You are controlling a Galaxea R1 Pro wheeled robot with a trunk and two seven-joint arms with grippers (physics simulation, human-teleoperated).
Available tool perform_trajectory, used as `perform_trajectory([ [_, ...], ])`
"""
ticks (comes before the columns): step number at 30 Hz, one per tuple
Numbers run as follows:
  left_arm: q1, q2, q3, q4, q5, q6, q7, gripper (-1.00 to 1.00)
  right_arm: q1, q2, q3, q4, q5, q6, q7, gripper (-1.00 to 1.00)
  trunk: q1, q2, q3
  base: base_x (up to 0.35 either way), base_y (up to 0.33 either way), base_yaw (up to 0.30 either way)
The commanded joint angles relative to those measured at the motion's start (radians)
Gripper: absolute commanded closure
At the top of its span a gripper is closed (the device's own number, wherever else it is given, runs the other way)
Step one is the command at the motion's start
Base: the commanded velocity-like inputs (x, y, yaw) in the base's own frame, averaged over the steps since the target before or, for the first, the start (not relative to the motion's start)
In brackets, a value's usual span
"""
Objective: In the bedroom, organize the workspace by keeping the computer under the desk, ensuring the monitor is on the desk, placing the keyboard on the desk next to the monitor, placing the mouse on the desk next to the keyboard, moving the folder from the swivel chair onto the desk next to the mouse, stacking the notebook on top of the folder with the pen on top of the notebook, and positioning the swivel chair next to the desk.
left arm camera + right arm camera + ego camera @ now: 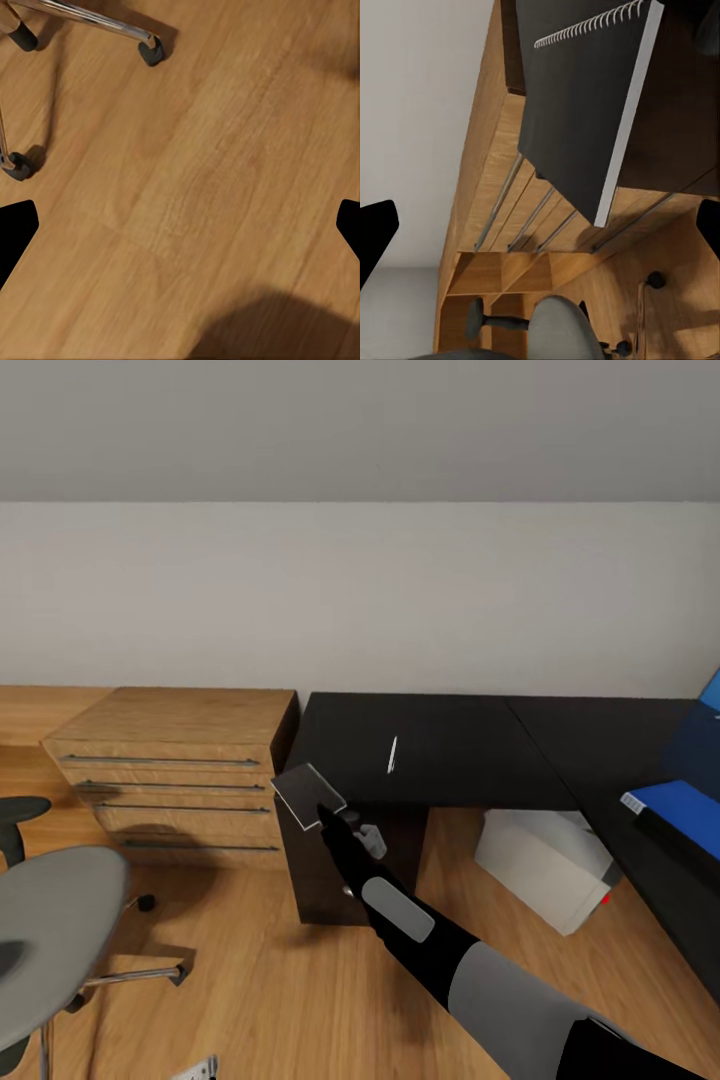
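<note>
Right end effector (322,812) is open and empty near notebook (308,790) — thin, spiral-bound, grey.

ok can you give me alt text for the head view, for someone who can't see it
The robot's right arm reaches forward, its right gripper empty beside a thin grey notebook lying over the left end of a glossy black desk, where a white pen lies. A light-wood drawer chest stands left of the desk, a grey swivel chair nearer left, and a pale computer on the floor beneath.
</note>
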Motion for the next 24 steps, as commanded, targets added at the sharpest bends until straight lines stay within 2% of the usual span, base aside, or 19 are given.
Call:
perform_trajectory([
  [1,0.0,0.0,-0.001,-0.006,0.011,-0.005,-0.001,-1.0,-0.001,0.0,0.005,0.001,-0.012,-0.006,0.003,-1.0,0.004,-0.008,-0.004,0.0,0.0,0.0],
  [3,0.0,-0.001,-0.001,-0.058,0.011,-0.003,-0.004,-1.0,-0.001,0.0,0.005,0.002,-0.018,-0.003,0.003,-1.0,0.012,-0.022,-0.01,0.0,0.0,0.0],
  [6,0.0,-0.003,0.001,-0.214,0.012,0.019,-0.005,-1.0,-0.001,0.0,0.004,0.002,-0.021,-0.001,0.002,-1.0,0.023,-0.043,-0.02,0.0,0.0,0.0],
  [7,0.0,-0.038,0.002,-0.474,0.012,0.251,-0.005,-1.0,-0.002,0.0,0.002,0.002,-0.021,0.001,0.002,-1.0,0.027,-0.05,-0.023,0.0,0.0,0.0],
  [9,0.003,-0.047,0.002,-0.626,0.014,0.39,-0.007,-1.0,-0.002,0.0,-0.001,0.001,-0.021,0.006,0.002,-1.0,0.035,-0.064,-0.029,0.0,0.0,0.0],
  [10,0.006,-0.048,0.002,-0.665,0.017,0.424,-0.007,-1.0,-0.002,0.0,-0.001,0.001,-0.02,0.009,0.002,-1.0,0.038,-0.071,-0.032,0.0,0.0,0.0],
  [11,0.043,-0.051,0.003,-0.938,0.092,0.644,-0.009,-1.0,-0.002,-0.008,-0.004,0.001,-0.02,0.033,0.003,-1.0,0.042,-0.078,-0.035,0.0,0.0,0.0],
  [13,0.078,-0.048,0.004,-1.068,0.149,0.733,-0.009,-1.0,-0.001,-0.016,-0.004,-0.001,-0.023,0.038,0.003,-1.0,0.05,-0.092,-0.042,0.0,0.0,0.0],
  [14,0.138,-0.043,0.007,-1.155,0.185,0.789,-0.011,-1.0,-0.001,-0.021,-0.005,-0.003,-0.025,0.041,0.004,-1.0,0.05,-0.092,-0.042,0.0,0.0,0.0],
  [16,0.173,-0.039,0.008,-1.183,0.193,0.801,-0.013,-1.0,-0.001,-0.022,-0.004,-0.005,-0.025,0.041,0.007,-1.0,0.05,-0.092,-0.042,0.0,0.0,0.0],
  [24,0.212,-0.034,0.008,-1.207,0.196,0.805,-0.013,-1.0,-0.001,-0.023,-0.003,-0.008,-0.025,0.04,0.009,-1.0,0.05,-0.092,-0.042,0.0,0.0,0.0],
])
